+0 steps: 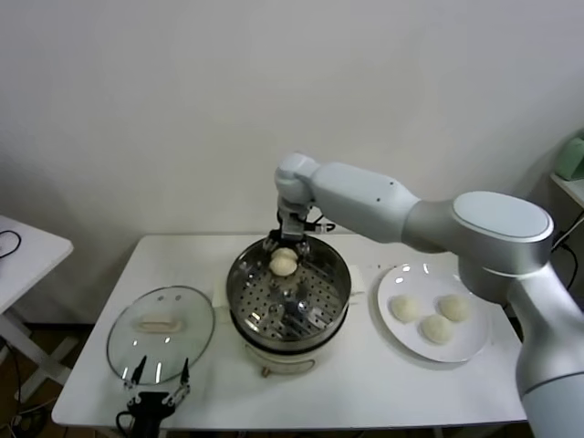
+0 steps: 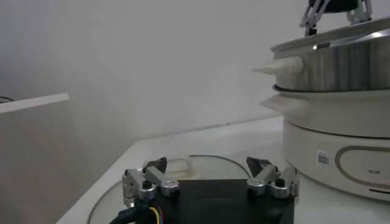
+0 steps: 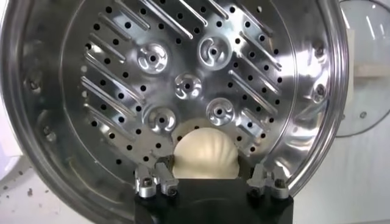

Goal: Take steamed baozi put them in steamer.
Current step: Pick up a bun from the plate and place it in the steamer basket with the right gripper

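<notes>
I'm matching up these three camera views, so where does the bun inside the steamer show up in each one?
Head view: baozi at the steamer's far side, under the right gripper.
Right wrist view: baozi between the fingers.
Left wrist view: not visible, behind the steamer wall.
Shared landmark: the steamer.

The left gripper (image 2: 210, 182) hung low over the glass lid (image 2: 201, 163) on the white table (image 2: 244, 137), its fingers spread apart. Just beside it stood the steamer (image 2: 341, 103), steel pot on cream base.
</notes>
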Robot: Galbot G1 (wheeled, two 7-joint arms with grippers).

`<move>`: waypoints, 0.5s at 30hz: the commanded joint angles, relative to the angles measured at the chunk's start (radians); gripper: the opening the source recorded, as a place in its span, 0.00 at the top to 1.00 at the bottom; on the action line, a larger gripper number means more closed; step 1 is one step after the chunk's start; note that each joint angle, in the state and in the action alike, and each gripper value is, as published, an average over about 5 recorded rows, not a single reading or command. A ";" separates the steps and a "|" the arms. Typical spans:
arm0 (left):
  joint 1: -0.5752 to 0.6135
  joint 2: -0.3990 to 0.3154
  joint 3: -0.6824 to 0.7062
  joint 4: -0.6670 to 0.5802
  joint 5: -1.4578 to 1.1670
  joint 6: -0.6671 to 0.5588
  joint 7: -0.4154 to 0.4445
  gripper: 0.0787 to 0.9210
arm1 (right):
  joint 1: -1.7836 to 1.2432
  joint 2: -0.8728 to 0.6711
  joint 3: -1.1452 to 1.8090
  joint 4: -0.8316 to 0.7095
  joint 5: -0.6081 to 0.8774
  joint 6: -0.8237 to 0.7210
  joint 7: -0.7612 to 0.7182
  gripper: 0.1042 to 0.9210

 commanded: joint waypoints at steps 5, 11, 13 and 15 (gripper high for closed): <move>-0.001 -0.001 0.000 0.005 -0.002 -0.003 0.000 0.12 | -0.003 0.007 -0.005 -0.004 -0.014 0.003 -0.020 0.27; -0.004 -0.002 0.000 0.006 -0.002 -0.003 0.000 0.12 | -0.002 0.003 -0.004 -0.005 -0.001 0.004 -0.009 0.22; -0.004 -0.002 0.001 0.005 -0.001 -0.003 0.000 0.12 | 0.004 -0.002 -0.001 -0.002 0.016 0.003 -0.004 0.17; -0.005 -0.003 0.002 0.004 0.001 -0.003 0.000 0.12 | 0.020 -0.013 -0.002 0.008 0.049 -0.003 -0.002 0.14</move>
